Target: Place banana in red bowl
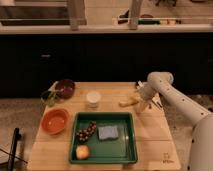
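The banana (127,102) is a short pale-yellow fruit lying on the wooden table (150,140) at its right back part. My gripper (142,103) is right next to the banana's right end, at the end of the white arm (175,100) that comes in from the right. The red bowl (54,120) sits empty at the table's left side, far from the banana.
A green tray (126,150) in the middle front holds grapes (86,132), a blue sponge (107,132) and an apple (82,151). A white cup (93,98), a dark bowl (65,88) and a green item (49,97) stand at the back left.
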You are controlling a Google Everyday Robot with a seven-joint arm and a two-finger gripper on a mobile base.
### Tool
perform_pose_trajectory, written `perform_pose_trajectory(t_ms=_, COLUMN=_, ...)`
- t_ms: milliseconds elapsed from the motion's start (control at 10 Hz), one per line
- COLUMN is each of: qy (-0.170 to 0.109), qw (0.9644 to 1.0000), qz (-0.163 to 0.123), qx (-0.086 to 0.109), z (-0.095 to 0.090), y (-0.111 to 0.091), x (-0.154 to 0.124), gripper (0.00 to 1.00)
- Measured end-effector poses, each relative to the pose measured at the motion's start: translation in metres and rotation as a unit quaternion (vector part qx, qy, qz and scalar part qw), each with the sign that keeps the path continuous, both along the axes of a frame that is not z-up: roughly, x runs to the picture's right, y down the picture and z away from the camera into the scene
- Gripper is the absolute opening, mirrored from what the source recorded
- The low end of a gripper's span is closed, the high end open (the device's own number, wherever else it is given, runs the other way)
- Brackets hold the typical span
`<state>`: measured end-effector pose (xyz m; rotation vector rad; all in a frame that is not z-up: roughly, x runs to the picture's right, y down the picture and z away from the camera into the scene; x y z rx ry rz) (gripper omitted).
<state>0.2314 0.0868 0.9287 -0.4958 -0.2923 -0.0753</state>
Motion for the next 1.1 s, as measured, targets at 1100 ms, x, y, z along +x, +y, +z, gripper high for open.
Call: perform_pose_trajectory(t_ms=1100, qy=-0.044, qw=0.9974, qz=-0.052, qx=-0.021, z=0.005, y=0.006, x=-0.041, gripper=0.42)
